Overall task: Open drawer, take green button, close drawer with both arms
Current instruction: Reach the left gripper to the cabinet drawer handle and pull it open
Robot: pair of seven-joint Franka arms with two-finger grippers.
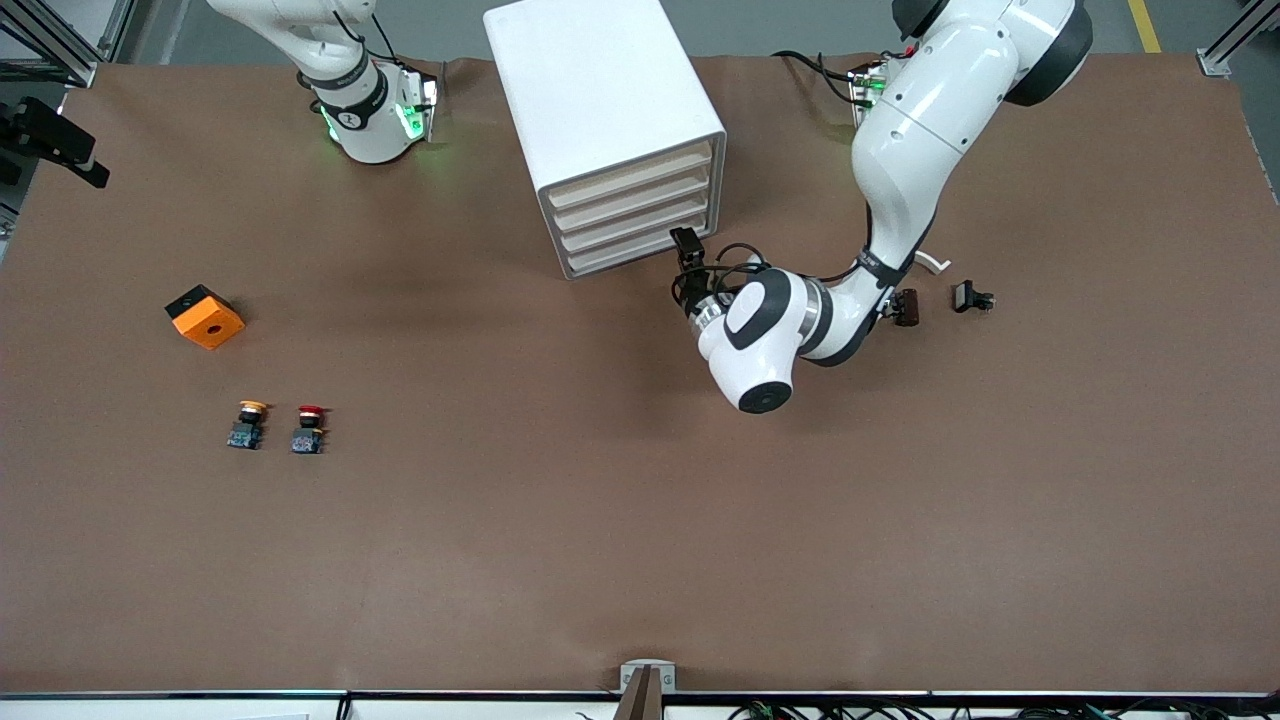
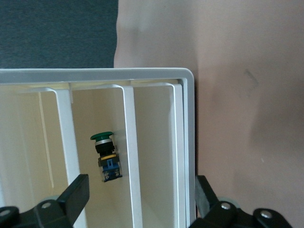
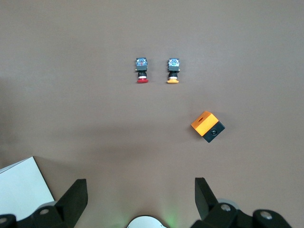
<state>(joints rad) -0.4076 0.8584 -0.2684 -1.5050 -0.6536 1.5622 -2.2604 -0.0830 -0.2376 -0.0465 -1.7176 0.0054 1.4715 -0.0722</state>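
White cabinet stands on the brown worktop, between the two arm bases, its four cream-fronted drawers stacked and facing the front camera at a slant. In the front view all four fronts sit flush; none projects.

Left wrist view looks into the cabinet's compartments. The green-capped button lies on its side in one compartment of the drawer, between two white dividers, cap toward the cabinet's edge, blue base toward the left tool. Which of the four drawers this is cannot be told from the pictures.

Left tool sits at the cabinet's lower corner on the left arm's side, just beside the drawer fronts. Fingers spread wide, pinching nothing; one prong lies over the compartments, the other outside the cabinet wall.

Right tool is up near its base, over bare worktop beside the cabinet, arm waiting. Prongs spread, nothing between them.

Toward the right arm's end: orange block, and nearer the front camera a yellow-capped button beside a red-capped button, apart from each other. Toward the left arm's end: two small dark parts beside the left arm.
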